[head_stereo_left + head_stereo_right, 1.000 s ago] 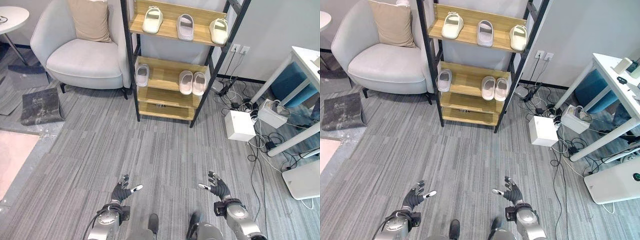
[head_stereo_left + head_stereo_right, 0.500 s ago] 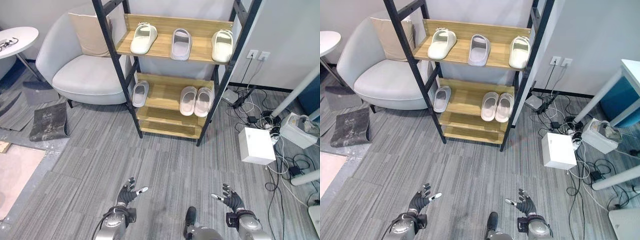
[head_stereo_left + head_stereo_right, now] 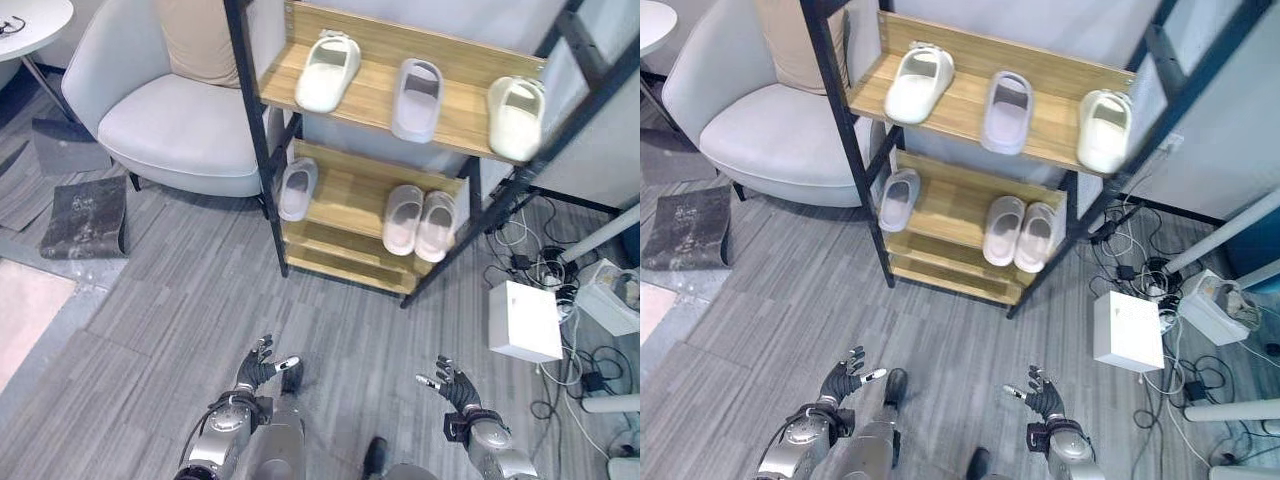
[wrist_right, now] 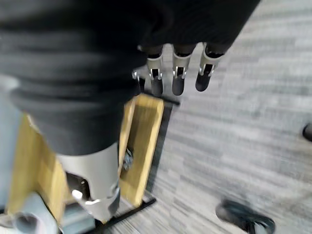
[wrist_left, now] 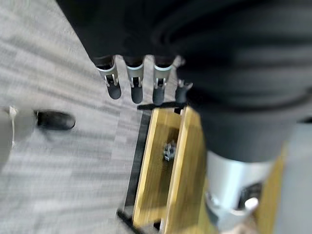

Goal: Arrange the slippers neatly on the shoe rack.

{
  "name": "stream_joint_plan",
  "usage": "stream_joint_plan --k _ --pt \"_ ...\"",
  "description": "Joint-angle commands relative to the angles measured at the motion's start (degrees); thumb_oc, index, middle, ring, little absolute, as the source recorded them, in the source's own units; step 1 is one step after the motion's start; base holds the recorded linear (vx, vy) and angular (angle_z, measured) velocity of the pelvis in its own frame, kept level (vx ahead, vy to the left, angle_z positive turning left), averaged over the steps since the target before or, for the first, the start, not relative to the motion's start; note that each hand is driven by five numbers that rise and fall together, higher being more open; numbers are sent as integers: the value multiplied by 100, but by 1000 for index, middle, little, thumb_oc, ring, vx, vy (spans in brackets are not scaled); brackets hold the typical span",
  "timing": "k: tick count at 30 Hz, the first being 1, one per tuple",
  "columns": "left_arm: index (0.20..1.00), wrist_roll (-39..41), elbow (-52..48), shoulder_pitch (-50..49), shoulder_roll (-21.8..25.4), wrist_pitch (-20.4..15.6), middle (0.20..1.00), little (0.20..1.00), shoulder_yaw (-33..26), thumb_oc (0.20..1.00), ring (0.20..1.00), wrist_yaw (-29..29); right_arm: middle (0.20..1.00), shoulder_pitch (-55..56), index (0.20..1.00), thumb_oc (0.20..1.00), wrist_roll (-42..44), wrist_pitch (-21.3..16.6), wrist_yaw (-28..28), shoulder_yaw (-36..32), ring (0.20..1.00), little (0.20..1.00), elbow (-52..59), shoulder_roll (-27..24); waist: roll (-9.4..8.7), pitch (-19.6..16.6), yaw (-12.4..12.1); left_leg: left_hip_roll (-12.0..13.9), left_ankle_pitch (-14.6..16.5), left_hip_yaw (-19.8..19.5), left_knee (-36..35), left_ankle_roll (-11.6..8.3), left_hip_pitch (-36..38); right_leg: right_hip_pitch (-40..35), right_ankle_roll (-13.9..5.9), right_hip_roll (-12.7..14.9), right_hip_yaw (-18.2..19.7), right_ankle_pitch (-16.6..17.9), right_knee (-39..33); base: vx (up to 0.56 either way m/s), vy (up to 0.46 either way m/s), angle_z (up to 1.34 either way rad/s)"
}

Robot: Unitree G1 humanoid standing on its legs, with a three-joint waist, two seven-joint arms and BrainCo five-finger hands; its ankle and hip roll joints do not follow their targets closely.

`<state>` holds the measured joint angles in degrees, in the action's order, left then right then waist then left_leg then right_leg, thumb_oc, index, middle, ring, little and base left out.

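The black-framed wooden shoe rack (image 3: 352, 182) stands ahead against the wall. On its top shelf lie a cream slipper (image 3: 328, 70), a lilac slipper (image 3: 417, 85) and another cream slipper (image 3: 515, 103), spaced apart. The middle shelf carries a single pale slipper (image 3: 297, 189) at its left end and a pink pair (image 3: 419, 221) side by side at the right. The lowest shelf (image 5: 161, 165) holds a small grey object. My left hand (image 3: 258, 368) and right hand (image 3: 448, 382) hang low over the grey floor, well short of the rack. Both are open with straight fingers (image 5: 134, 87) (image 4: 178, 80) and hold nothing.
A grey armchair (image 3: 170, 125) with a beige cushion (image 3: 200, 40) stands left of the rack. A dark mat (image 3: 85, 215) lies on the floor at the left. Right of the rack are a white box (image 3: 524, 320), tangled cables (image 3: 575, 375) and a white table leg (image 3: 600, 240).
The camera has moved closer, so the rack looks larger and the whole picture has shifted. Both hands stay low, open and empty.
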<state>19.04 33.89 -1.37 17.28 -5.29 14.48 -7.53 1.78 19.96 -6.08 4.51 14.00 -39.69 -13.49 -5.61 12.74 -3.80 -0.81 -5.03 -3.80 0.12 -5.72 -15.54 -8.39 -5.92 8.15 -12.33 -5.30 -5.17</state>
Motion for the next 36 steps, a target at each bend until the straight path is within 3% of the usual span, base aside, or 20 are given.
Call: stream_joint_plan --k 1,6,7,9,10,11,12,14,15,17,18,19,21,22,31,36 --pt "1000 -75 -257 -140 86 -199 1000 1000 32 1000 1000 -45 1000 -213 1000 1000 -124 -230 21 -112 1000 1000 261 -173 -29 -173 -143 155 -393 -159 -366 200 380 0 145 -734 -49 101 60 332 205 -51" --pt "1000 -19 -195 -235 145 -198 1000 1000 5 1000 1000 -52 1000 -365 1000 1000 -176 -190 -17 -19 1000 1000 271 -43 -174 -315 -262 -2 -116 73 -224 436 549 141 -61 -557 69 -3 725 241 192 -41" --pt "1000 15 -221 -259 142 -203 1000 1000 -13 1000 1000 -61 1000 -389 1000 1000 -196 -179 -33 -12 1000 1000 251 -20 -181 -316 -290 -36 17 134 -135 520 588 285 -177 -484 35 47 1098 128 150 -57" --pt "1000 63 -261 -275 154 -208 1000 1000 -12 1000 1000 -57 1000 -407 1000 1000 -241 -135 -64 -16 1000 1000 260 11 -143 -264 -288 -69 215 231 -28 646 752 651 -443 -255 -128 442 1905 151 165 -60" --pt "1000 63 -261 -275 154 -208 1000 1000 -12 1000 1000 -57 1000 -407 1000 1000 -242 -134 -63 -16 1000 1000 261 10 -146 -265 -291 -73 218 235 -23 649 748 662 -447 -248 -123 432 1925 188 196 -31" --pt "1000 83 -310 -294 145 -227 1000 1000 13 1000 1000 -41 1000 -365 1000 1000 -285 -122 -87 -58 1000 1000 292 23 -56 -184 -210 -110 366 269 11 769 1004 939 -671 -2 -270 1043 2690 284 286 -15" --pt "1000 76 -345 -294 133 -231 1000 1000 57 1000 1000 -17 1000 -306 1000 1000 -326 -120 -77 -108 1000 1000 280 23 72 -82 -132 -122 508 294 17 863 1252 1100 -687 173 -391 1264 3348 282 284 -4" --pt "1000 78 -367 -294 127 -233 1000 1000 76 1000 1000 -14 1000 -270 1000 1000 -356 -105 -49 -143 1000 1000 266 33 140 -55 -82 -100 551 286 -61 887 1412 1316 -661 277 -523 1348 3455 279 156 17" --pt "1000 77 -344 -265 106 -233 1000 1000 102 1000 1000 25 1000 -194 1000 1000 -357 -80 -51 -203 1000 1000 244 19 154 -39 0 -123 613 270 -227 850 1659 1382 -580 462 -848 1272 2841 403 92 18" --pt "1000 68 -331 -197 124 -222 1000 1000 148 1000 1000 52 1000 -169 1000 1000 -296 -74 -48 -239 1000 1000 225 -14 108 0 57 -200 656 221 -248 792 1729 1418 -524 468 -899 1243 1939 290 -18 4" --pt "1000 68 -328 -196 124 -223 1000 1000 150 1000 1000 52 1000 -168 1000 1000 -296 -75 -49 -240 1000 1000 224 -14 120 12 59 -185 665 213 -251 786 1750 1379 -521 447 -914 1252 1902 380 -101 29" --pt "1000 -26 -338 -175 123 -203 1000 1000 118 1000 1000 79 1000 -114 1000 1000 -290 -66 -13 -271 1000 1000 328 -30 96 -2 140 -158 770 174 -315 676 1918 1449 -592 472 -996 1500 828 368 -94 46" --pt "1000 -86 -345 -183 128 -216 1000 1000 59 1000 1000 94 1000 -95 1000 1000 -321 -57 -4 -261 1000 1000 392 -23 84 -9 159 -152 862 167 -288 636 1992 1475 -625 473 -1004 1630 614 394 -93 50" --pt "1000 -130 -264 -195 108 -218 1000 1000 49 1000 1000 139 1000 -80 1000 1000 -331 -47 -15 -256 1000 1000 351 -17 44 -74 141 -158 995 177 -273 596 2083 1326 -572 409 -1065 1489 394 256 -61 31" --pt "1000 -140 -295 -218 67 -183 1000 1000 50 1000 1000 102 1000 -74 1000 1000 -282 -116 -10 -210 1000 1000 378 -115 56 -312 97 19 1173 142 -90 395 2143 936 -291 51 -1134 1073 136 196 -76 7" --pt "1000 -114 -286 -222 45 -207 1000 1000 56 1000 1000 95 1000 -88 1000 1000 -258 -148 -52 -145 1000 1000 349 -182 97 -323 42 121 1081 135 573 193 2011 780 -137 -116 -1166 890 32 85 -91 -22"
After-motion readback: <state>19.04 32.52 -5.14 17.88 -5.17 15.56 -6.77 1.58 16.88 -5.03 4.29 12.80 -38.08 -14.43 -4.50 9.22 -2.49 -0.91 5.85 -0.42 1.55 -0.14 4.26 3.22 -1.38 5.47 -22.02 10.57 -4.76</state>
